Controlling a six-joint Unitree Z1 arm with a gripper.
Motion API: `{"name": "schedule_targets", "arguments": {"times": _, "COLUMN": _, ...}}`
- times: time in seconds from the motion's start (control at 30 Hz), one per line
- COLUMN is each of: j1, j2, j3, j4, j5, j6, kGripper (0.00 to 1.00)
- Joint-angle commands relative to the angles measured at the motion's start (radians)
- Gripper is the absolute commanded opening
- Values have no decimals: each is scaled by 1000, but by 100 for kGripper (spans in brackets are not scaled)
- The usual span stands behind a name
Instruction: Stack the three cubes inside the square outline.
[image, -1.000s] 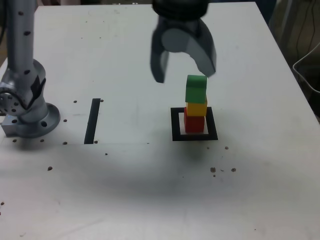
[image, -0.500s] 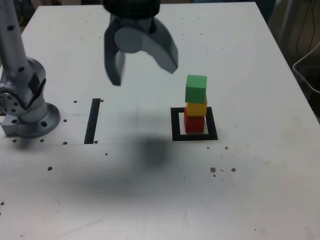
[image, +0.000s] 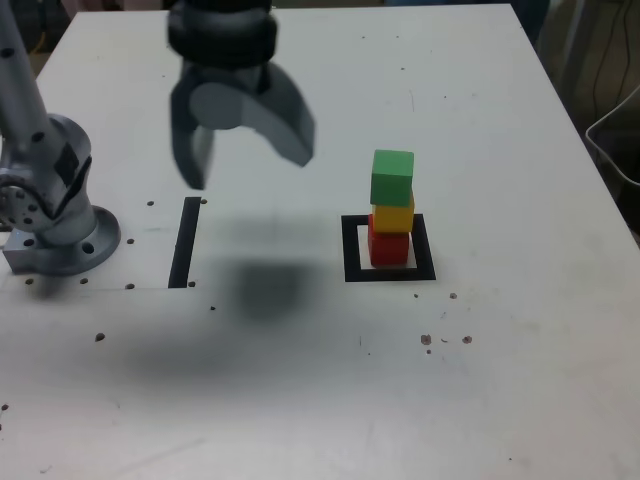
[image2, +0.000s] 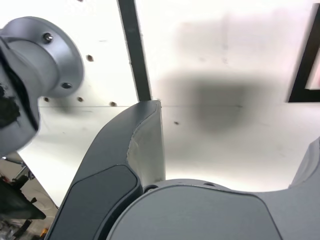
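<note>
The green cube (image: 392, 177) sits on the yellow cube (image: 394, 215) and red cube (image: 389, 246) inside the square outline (image: 389, 272) on the tabletop (image: 500, 330), so I judge stacking done; my tool (image: 245, 160), spread and empty, hangs well apart, needing only to retreat.

We look down from a high, fairly distant exterior camera onto the white table (image: 500, 380), with the arm base (image: 50, 215) at nine o'clock. Our wrist camera sits close behind the gripper (image2: 235, 150), facing down past its jaws at the tabletop. Both views share the black tape strip (image: 185, 241) (image2: 135, 50) and the arm base (image2: 40, 70).
</note>
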Motion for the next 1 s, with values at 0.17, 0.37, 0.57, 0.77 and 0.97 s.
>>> {"name": "schedule_targets", "arguments": {"times": 0.17, "j1": 22, "j2": -74, "j3": 191, "j4": -101, "j5": -3, "j6": 2, "kGripper": 100}}
{"name": "schedule_targets", "arguments": {"times": 0.37, "j1": 34, "j2": -100, "j3": 305, "j4": -195, "j5": 12, "j6": 4, "kGripper": 100}}
{"name": "schedule_targets", "arguments": {"times": 0.57, "j1": 40, "j2": -102, "j3": 354, "j4": -219, "j5": 51, "j6": 2, "kGripper": 100}}
{"name": "schedule_targets", "arguments": {"times": 0.77, "j1": 41, "j2": -110, "j3": 400, "j4": -302, "j5": 99, "j6": 2, "kGripper": 100}}
{"name": "schedule_targets", "arguments": {"times": 0.97, "j1": 41, "j2": -130, "j3": 403, "j4": -329, "j5": 130, "j6": 2, "kGripper": 100}}
